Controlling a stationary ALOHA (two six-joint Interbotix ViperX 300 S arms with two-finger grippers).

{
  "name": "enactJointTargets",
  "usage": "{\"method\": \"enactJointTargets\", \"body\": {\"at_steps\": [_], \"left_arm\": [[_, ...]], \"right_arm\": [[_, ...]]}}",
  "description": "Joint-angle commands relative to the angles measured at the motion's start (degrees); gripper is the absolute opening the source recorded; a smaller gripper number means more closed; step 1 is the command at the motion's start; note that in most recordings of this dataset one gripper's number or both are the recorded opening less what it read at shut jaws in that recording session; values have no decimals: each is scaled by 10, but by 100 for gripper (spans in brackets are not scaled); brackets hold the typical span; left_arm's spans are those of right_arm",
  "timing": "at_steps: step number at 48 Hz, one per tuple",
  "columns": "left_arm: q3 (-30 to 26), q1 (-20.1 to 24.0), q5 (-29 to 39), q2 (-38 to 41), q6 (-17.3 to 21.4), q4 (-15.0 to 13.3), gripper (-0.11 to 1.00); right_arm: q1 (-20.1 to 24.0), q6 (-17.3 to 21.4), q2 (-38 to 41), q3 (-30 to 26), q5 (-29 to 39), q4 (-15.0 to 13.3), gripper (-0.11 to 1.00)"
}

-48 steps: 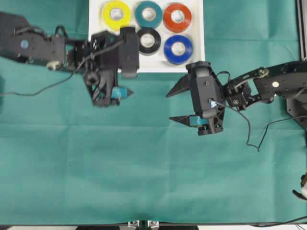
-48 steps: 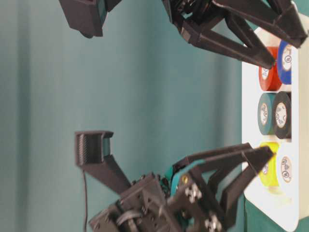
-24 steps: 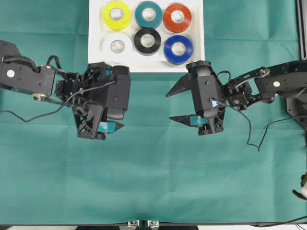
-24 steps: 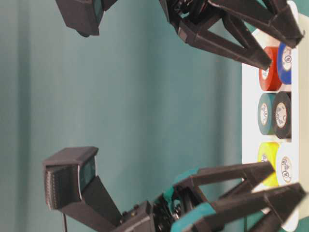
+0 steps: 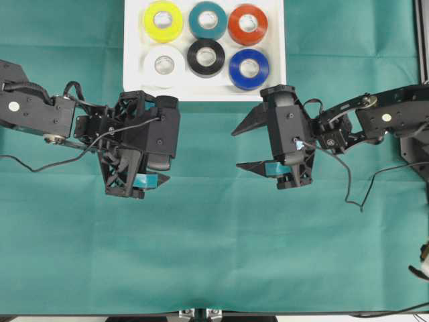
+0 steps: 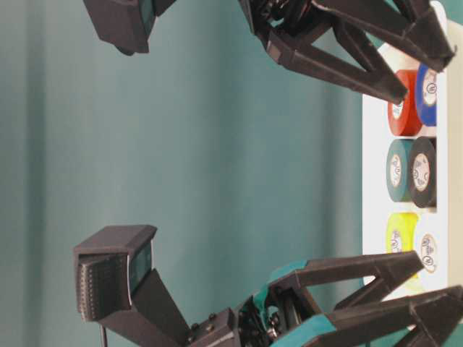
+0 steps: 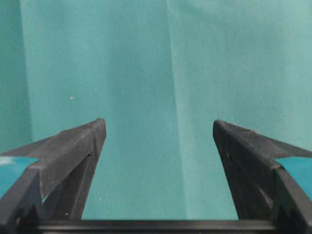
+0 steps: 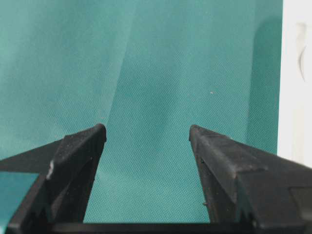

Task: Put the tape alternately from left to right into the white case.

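Jaws, left gripper [image 5: 159, 180]: spread wide, nothing between them, above bare green cloth.
Jaws, right gripper [image 5: 244, 147]: parted, empty, just below the case's near edge.
White case [image 5: 134, 74]: at the far middle of the tabletop.
Tape: yellow roll [image 5: 163, 21], teal roll [image 5: 208, 20], red-orange roll [image 5: 247, 24] in the far row; white roll [image 5: 163, 64], black roll [image 5: 206, 57], blue roll [image 5: 249, 69] in the near row.
Progress: all six rolls lie inside; apparently none left to place.
Room: cloth [image 5: 214, 255] open on the near side, clear of the case rim.
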Motion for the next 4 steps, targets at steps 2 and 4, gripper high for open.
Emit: {"method": "enactJointTargets", "body": {"at_steps": [2, 4], "left_arm": [[-8, -2, -3, -16, 2, -2, 83], [-7, -2, -3, -17, 1, -2, 83]], "right_arm": [[2, 0, -12, -9, -2, 0, 74], [2, 0, -14, -9, -2, 0, 74]]}}
